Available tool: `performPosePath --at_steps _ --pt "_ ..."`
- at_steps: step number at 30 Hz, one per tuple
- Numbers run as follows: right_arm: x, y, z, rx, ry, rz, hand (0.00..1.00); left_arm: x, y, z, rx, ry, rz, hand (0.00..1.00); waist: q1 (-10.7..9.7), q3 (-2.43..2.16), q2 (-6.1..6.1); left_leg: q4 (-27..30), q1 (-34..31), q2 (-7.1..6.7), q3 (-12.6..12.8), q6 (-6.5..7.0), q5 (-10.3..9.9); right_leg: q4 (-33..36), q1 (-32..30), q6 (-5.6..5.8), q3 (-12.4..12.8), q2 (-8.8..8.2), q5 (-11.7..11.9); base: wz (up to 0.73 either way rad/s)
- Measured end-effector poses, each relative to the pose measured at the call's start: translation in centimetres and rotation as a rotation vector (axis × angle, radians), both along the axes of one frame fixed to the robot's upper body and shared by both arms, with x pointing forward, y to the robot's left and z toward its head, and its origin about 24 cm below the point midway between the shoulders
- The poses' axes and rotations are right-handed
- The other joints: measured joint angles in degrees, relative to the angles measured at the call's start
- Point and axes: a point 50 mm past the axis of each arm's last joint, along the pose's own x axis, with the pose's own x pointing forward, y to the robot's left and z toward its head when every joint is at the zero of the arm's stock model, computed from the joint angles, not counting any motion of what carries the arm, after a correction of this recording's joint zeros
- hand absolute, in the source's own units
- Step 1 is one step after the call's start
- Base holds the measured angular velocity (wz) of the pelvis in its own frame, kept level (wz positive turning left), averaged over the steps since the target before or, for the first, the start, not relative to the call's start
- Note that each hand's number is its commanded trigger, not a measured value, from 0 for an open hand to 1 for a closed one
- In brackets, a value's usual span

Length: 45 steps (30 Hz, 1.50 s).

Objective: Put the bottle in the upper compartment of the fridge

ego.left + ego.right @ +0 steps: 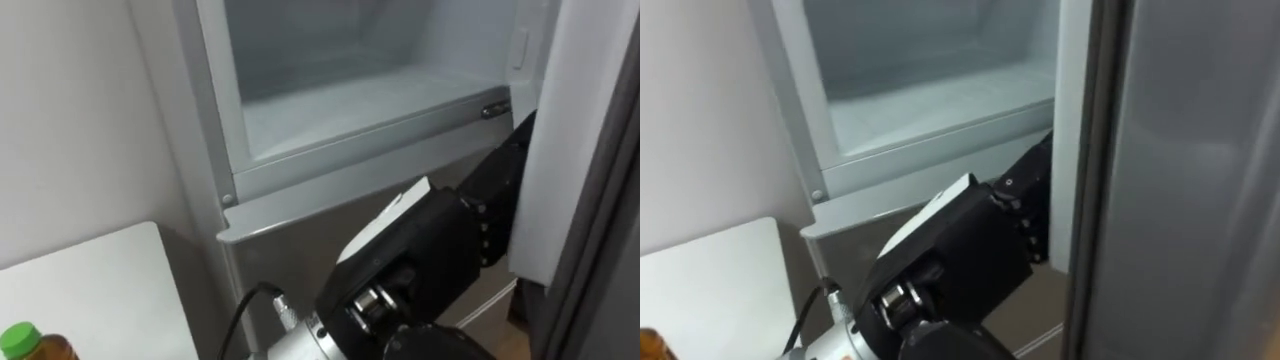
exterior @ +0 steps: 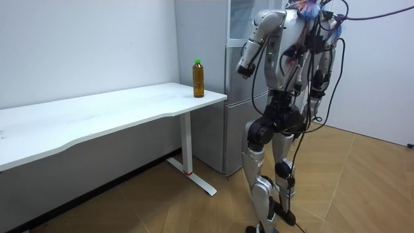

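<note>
Now, left hand (image 1: 440, 245) reaches across to door (image 1: 570, 130) of open upper fridge (image 1: 350, 95); jaws hidden at door edge, so you cannot tell if clamped. Risk: move away to fetch bottle (image 2: 198, 78) and door may swing shut. Bottle well down-left of hand, upright near table (image 2: 116, 110) corner: tall, slim, amber, green cap.

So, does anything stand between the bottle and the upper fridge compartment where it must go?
Nothing visible does. The upper compartment is open, its door standing off to the right, with the left hand at its edge. The bottle stands on the table corner beside the fridge.
</note>
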Motion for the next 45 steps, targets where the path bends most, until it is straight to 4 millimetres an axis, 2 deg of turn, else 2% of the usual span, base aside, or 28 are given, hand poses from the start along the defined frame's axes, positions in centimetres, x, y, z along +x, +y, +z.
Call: performPosePath --at_steps 11,26,33,38,45 --pt "0.0 -0.1 0.0 0.000 -0.002 -0.005 0.00 -0.2 -0.5 -0.1 -0.007 0.009 -0.020 0.00 -0.99 0.23 -0.33 -0.04 0.66 0.76 4.16 -0.06 -0.02 -0.27 -0.66 -0.50 2.50 0.92 0.31 -0.14" --pt "0.1 0.0 0.0 0.003 -0.001 -0.004 0.00 -0.5 -1.3 0.2 0.012 -0.013 -0.063 0.00 -1.09 0.62 -0.92 -0.63 1.13 0.97 4.66 -0.07 -0.02 -0.26 -0.97 -0.67 3.89 1.55 0.41 -0.05" --pt "0.2 0.0 0.1 0.010 -0.014 -0.008 0.00 -0.1 -1.8 0.5 0.037 -0.042 -0.102 0.00 -1.29 0.56 -0.66 -0.27 0.97 1.57 7.12 -0.24 -0.12 -0.22 -1.84 -1.01 5.04 2.03 0.69 -0.13" --pt "0.4 -0.3 0.2 -0.001 -0.018 -0.003 0.00 0.0 -2.0 0.7 0.014 -0.030 -0.126 0.00 -2.84 0.66 0.21 0.25 1.07 2.09 7.40 -0.27 -0.12 -0.19 -1.82 -1.30 5.91 2.66 0.87 -0.13" --pt "0.3 -0.5 0.2 -0.013 -0.006 -0.009 0.00 0.1 -2.2 0.7 0.009 -0.028 -0.140 0.00 -4.14 0.71 0.29 0.34 1.06 3.15 7.79 -0.88 0.06 -0.28 -2.54 -2.14 6.70 3.98 1.37 -0.13"
